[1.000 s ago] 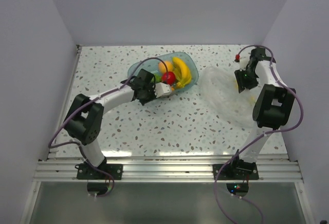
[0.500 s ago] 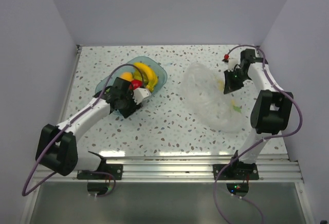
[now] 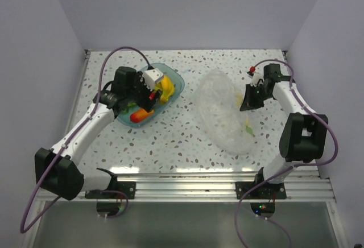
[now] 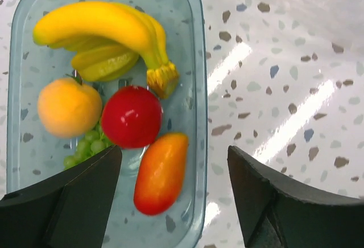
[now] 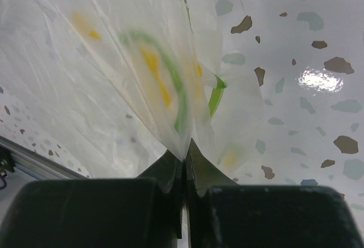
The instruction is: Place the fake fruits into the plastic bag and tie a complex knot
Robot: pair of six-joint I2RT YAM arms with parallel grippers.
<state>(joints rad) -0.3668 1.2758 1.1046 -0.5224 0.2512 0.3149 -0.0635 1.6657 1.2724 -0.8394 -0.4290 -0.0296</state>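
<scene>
Jaws first: the left jaws stand wide apart and grip nothing, poised above the teal tray (image 3: 177, 83) at the left of the table (image 3: 170, 145). In the left wrist view we see both dark fingers (image 4: 68, 202) at the bottom edge, one over the tray's near end, the other over bare table. All five fruits lie in the tray: banana bunch (image 4: 102, 29) at the far end, orange (image 4: 69, 107) and red apple (image 4: 132, 116) side by side below it, orange-red piece (image 4: 161, 171) just below the apple along the tray's right wall, grape cluster (image 4: 85, 147) partly hidden under the orange and apple. The right jaws are pressed together, clamped on a fold of the plastic bag (image 3: 222, 117); the right wrist view shows its clear plastic, with blurred yellow and green print, rising from the pinch. We note the bag lies crumpled on the table to the right of the tray and apart from it, with the right jaws at its right edge.
</scene>
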